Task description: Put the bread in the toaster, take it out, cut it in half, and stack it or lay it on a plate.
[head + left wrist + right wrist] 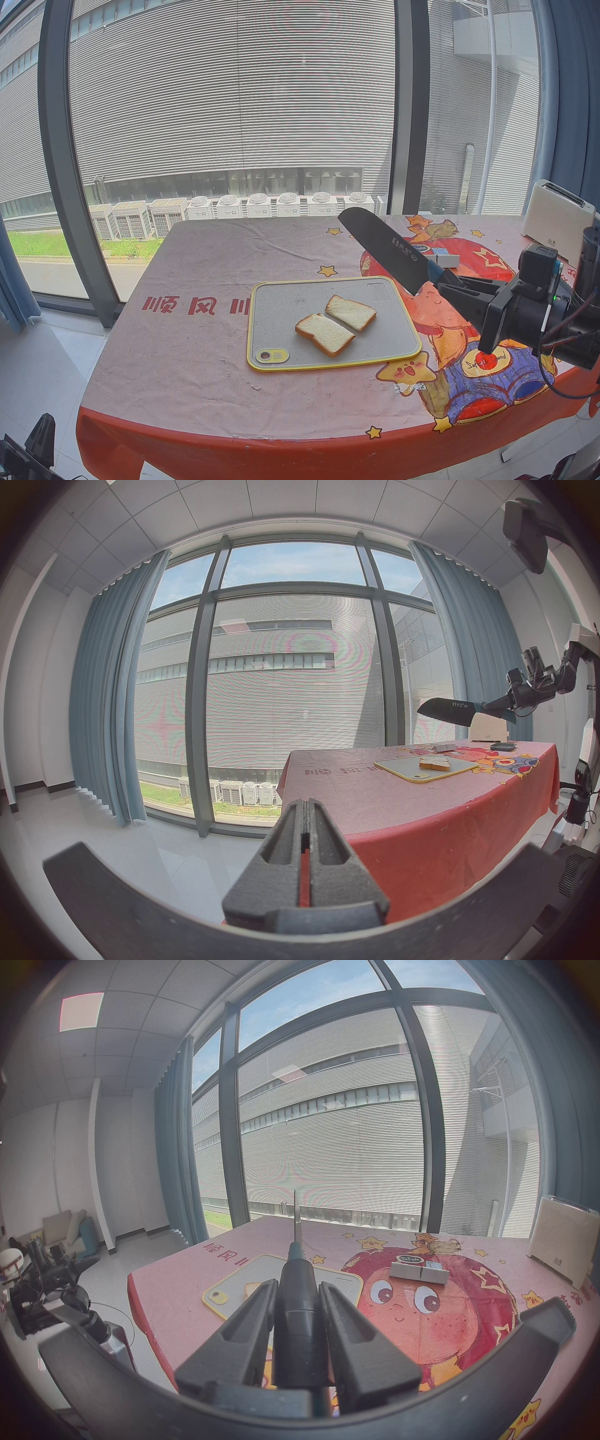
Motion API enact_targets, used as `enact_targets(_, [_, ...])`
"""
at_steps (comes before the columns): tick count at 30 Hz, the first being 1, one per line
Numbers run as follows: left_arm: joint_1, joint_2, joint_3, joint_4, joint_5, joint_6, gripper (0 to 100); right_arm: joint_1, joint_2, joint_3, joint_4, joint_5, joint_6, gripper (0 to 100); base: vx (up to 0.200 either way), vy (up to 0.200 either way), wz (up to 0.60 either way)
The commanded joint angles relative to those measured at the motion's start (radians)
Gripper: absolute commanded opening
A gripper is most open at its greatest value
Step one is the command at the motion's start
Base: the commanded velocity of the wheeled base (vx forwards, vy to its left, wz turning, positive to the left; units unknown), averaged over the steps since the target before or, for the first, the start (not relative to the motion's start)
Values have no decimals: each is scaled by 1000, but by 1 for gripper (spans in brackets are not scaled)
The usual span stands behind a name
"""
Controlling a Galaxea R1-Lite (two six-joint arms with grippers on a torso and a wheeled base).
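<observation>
Bread point(325, 333) lies on the cutting board point(281, 312) as two halves set close side by side near the board's middle; whether the cut faces touch cannot be determined. Right gripper point(455, 286) is clamped on the handle of the knife point(390, 250), which hangs above the table beside the board's right edge, blade tip angled up and towards the board's far side. Left gripper point(305, 830) sits well away from the board, off its left side and just above table height, jaws pressed together on nothing. Toaster point(556, 219) stands well beyond the board's right edge. Assessment: cutting appears complete, and the step in hand is disposing of the knife. Recommended practice: keep the blade high and carry it away from the board, not over the halves, then lay it flat on bare cloth to the right of the board before releasing. Stacking the halves is then best handled from the board's left side.
</observation>
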Motion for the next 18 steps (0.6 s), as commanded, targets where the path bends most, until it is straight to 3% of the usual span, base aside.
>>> enact_targets(1, [1,-14,18,0,0,0,0,34,-55,14,9,2,-28,0,0,0,0])
enact_targets(18, [1,-14,18,0,0,0,0,64,-88,15,0,2,-59,0,0,0,0])
